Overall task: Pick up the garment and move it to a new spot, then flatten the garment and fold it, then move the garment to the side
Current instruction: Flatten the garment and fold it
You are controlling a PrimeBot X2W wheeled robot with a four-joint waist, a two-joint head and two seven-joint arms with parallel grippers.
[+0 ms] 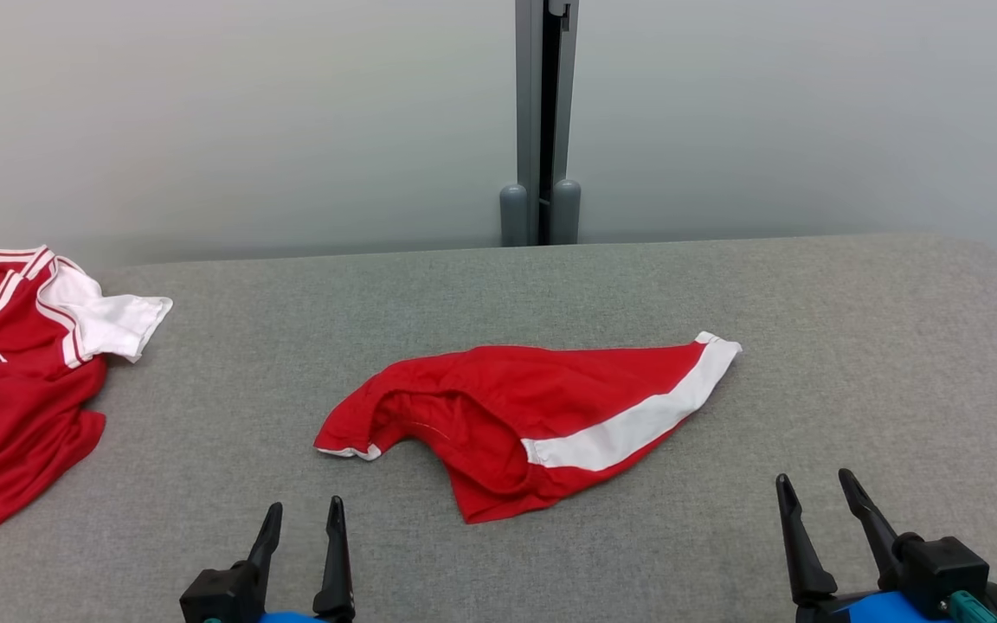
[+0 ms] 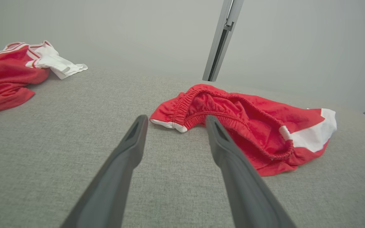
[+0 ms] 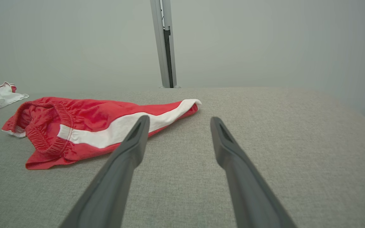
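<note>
The garment (image 1: 533, 415) is a pair of red shorts with a white side stripe, lying crumpled in the middle of the grey table (image 1: 723, 285). Its elastic waistband gapes toward me in the left wrist view, garment (image 2: 249, 123). The right wrist view has the garment (image 3: 84, 126) at its left. My left gripper (image 1: 304, 506) stands open at the lower left, short of the shorts and touching nothing. My right gripper (image 1: 814, 480) is open at the lower right, to the right of the shorts, also empty. Left gripper (image 2: 174, 118) and right gripper (image 3: 179, 118) both show spread fingers.
A red and white shirt (image 1: 18, 372) lies bunched at the table's left edge, also seen as the shirt (image 2: 14, 72) in the left wrist view. A grey post (image 1: 542, 121) stands behind the table against a pale wall. The table's right side curves off.
</note>
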